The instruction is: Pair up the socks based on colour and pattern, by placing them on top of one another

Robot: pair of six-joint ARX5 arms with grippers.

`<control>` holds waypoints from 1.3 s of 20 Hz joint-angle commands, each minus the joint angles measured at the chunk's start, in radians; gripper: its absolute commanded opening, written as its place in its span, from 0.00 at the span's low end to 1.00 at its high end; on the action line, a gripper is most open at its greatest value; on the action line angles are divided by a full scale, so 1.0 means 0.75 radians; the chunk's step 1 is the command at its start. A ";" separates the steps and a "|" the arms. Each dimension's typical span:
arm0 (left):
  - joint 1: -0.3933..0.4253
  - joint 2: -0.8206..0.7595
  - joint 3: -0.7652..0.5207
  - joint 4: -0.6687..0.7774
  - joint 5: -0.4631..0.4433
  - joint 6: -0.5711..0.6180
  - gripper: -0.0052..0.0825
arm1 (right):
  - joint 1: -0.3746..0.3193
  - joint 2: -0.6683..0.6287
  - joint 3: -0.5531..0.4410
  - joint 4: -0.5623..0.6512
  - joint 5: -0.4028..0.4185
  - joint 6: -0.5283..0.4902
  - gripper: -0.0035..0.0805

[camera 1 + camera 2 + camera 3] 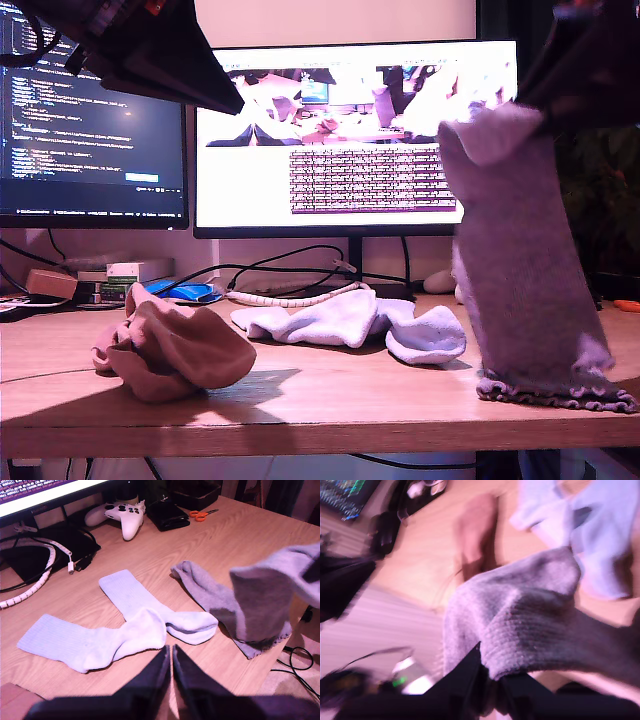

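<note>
A grey-lavender sock (525,260) (265,595) (530,625) hangs in the air at the exterior view's right, with my second gripper (490,672) (565,60) shut on its top end. Its lower end reaches down to a second grey sock (205,592) that lies flat on the table with a frilly cuff (560,392). Two white socks (75,640) (145,600) (340,322) lie crossed mid-table. A crumpled pink heap of socks (170,350) sits toward the exterior view's left. My first gripper (171,652) (215,95) hovers high above the white socks, shut and empty.
Two monitors (350,140) stand along the back. Behind the socks are a white game controller (127,517), a coiled white cable (35,585), a black wallet (167,515) and orange scissors (200,515). The table's front edge (300,435) runs close to the socks.
</note>
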State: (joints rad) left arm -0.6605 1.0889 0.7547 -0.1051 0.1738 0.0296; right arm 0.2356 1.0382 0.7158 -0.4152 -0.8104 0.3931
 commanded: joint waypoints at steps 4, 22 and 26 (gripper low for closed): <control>-0.004 0.008 -0.009 -0.027 0.000 0.006 0.03 | -0.001 -0.004 -0.002 -0.036 -0.044 0.005 0.03; -0.004 0.015 -0.009 -0.043 0.001 0.006 0.03 | -0.072 0.314 0.001 0.126 0.262 -0.210 0.03; -0.004 0.015 -0.009 -0.068 0.001 0.006 0.03 | -0.162 0.322 0.022 0.057 0.205 -0.210 0.03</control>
State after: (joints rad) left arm -0.6605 1.0893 0.7547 -0.1581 0.1741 0.0299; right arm 0.1230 1.2812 0.7185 -0.3588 -0.6388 0.2379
